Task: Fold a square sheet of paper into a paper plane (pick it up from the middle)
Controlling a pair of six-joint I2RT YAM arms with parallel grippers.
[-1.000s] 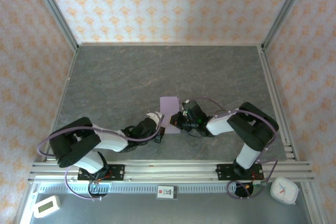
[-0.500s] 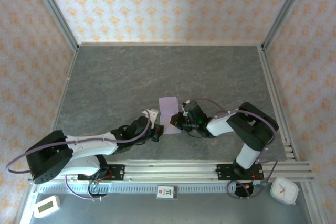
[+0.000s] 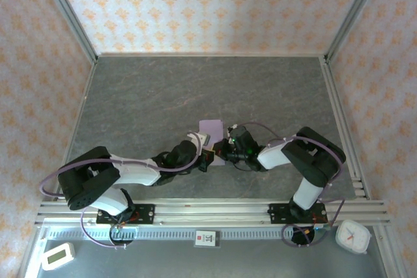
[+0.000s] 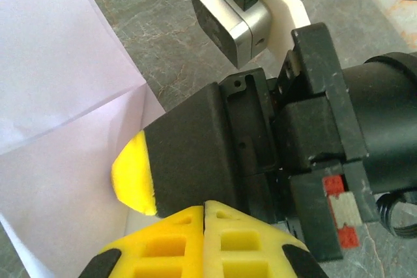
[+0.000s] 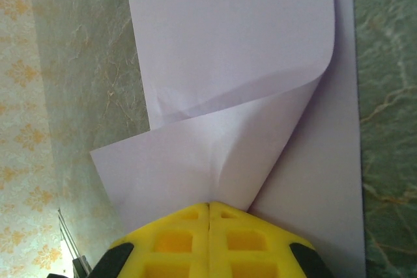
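The square sheet of paper [image 3: 210,128] lies partly folded at the table's middle, pale lilac. In the right wrist view one flap of the sheet [image 5: 215,154] curls back over the rest. Its corner runs into the shut tips of my right gripper [image 5: 208,205], with a small wrinkle pointing at the seam. My left gripper [image 4: 205,203] is shut with nothing in it. Its tips sit right against the black, yellow-tipped finger of the right gripper [image 4: 195,154], over the sheet's [image 4: 58,63] near edge. From above, the left gripper [image 3: 207,157] and the right gripper [image 3: 220,151] meet at that edge.
An aluminium rail [image 3: 208,209] carries both arm bases along the near edge. A white timer [image 3: 57,255] lies at the front left, a small clock [image 3: 352,236] at the front right, a label card [image 3: 204,237] between them. Patterned walls enclose the grey table [image 3: 143,96].
The left arm has swung and its gripper has moved right, up against the right gripper at the paper's near edge. The right gripper has stayed put on the flap.
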